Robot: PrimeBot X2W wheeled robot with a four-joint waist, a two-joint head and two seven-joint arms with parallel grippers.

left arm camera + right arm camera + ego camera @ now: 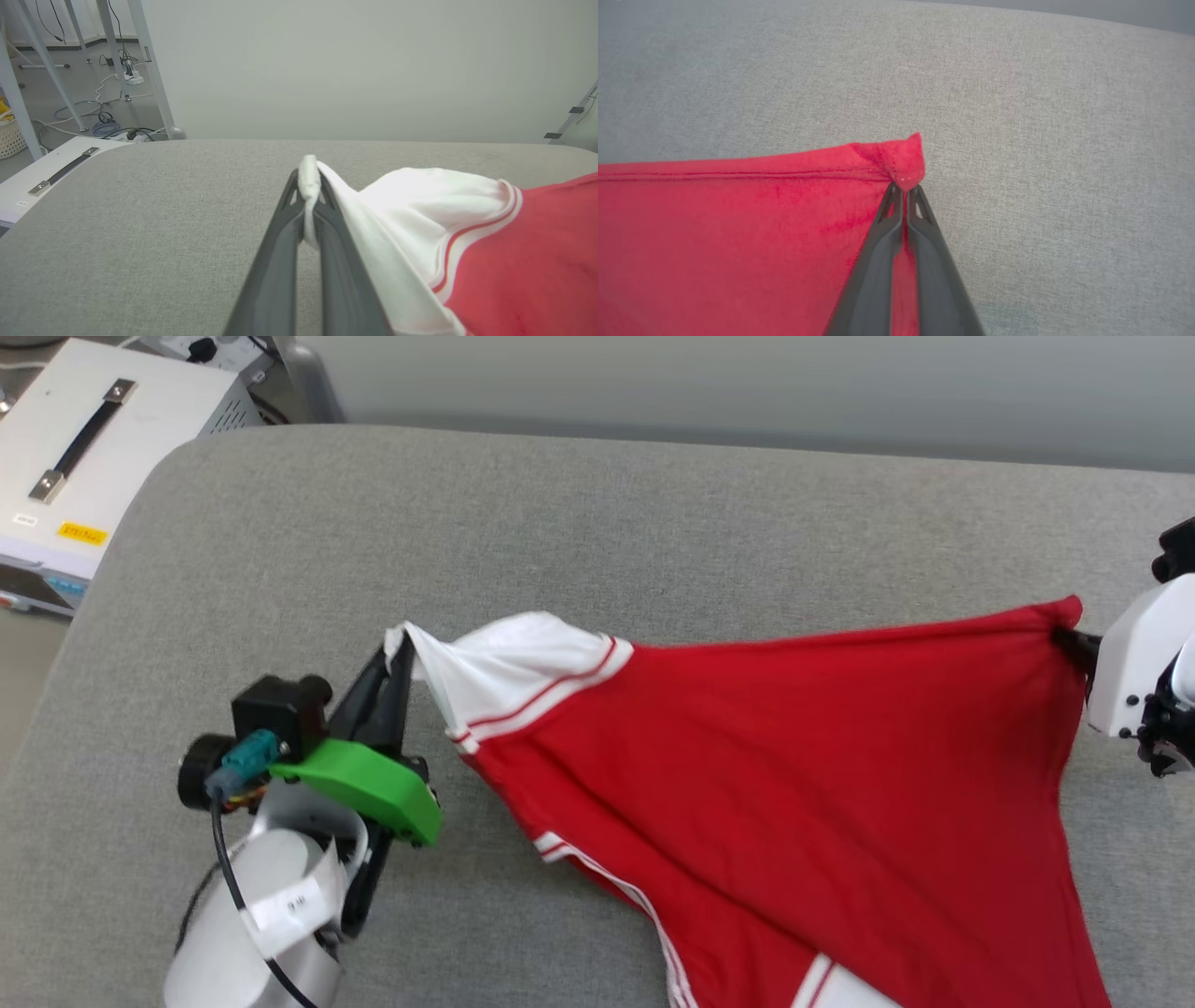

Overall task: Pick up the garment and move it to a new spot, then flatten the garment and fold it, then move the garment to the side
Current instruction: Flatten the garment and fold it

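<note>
The red garment (794, 775) is stretched across the grey cushioned table (597, 523), pulled taut between both arms. My left gripper (400, 653) is shut on the white striped cuff (504, 667) at the left end; in the left wrist view the cuff's white edge (308, 186) is pinched between the fingers of my left gripper (308, 179). At the right, my right gripper (1072, 642) is shut on a red corner of the garment. In the right wrist view that corner (908, 161) bunches just past the tips of my right gripper (905, 190).
A white equipment case (84, 457) with a black handle stands off the table's far left corner. Beyond it the left wrist view shows metal legs (154, 65) and cables (103, 126) on the floor. A pale wall runs behind the table.
</note>
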